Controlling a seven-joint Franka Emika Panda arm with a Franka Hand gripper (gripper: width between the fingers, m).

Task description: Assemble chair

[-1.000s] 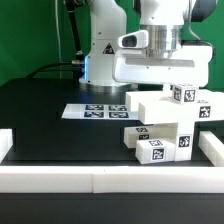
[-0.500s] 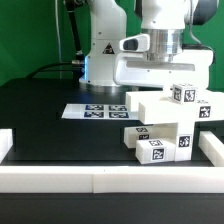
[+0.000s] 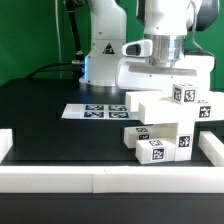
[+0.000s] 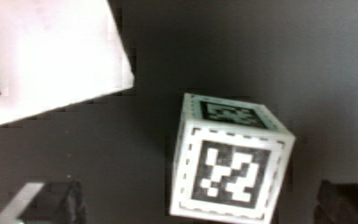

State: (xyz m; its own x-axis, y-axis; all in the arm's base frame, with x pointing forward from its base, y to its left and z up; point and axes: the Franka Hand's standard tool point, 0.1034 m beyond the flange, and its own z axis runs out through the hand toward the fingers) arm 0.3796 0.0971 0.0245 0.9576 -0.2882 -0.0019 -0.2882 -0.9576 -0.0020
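The chair's chunky white parts (image 3: 165, 125) stand clustered at the exterior view's right, each with black-and-white tags. My gripper (image 3: 166, 72) hangs just above and behind the cluster, and the parts hide its fingertips there. In the wrist view a small white block with tags on two faces (image 4: 229, 160) lies below the gripper (image 4: 194, 205). The dark fingers (image 4: 44, 202) stand wide apart on either side of that block and touch nothing. The gripper is open and holds nothing. A larger white chair part (image 4: 43, 50) shows beside the block.
The marker board (image 3: 100, 110) lies flat on the black table (image 3: 50, 125), toward the exterior view's left of the parts. Low white border rails run along the front (image 3: 110, 180), the left (image 3: 5, 145) and the right (image 3: 212, 150).
The arm has lowered slightly, above the parts. The jaws stay open and the parts have not moved.
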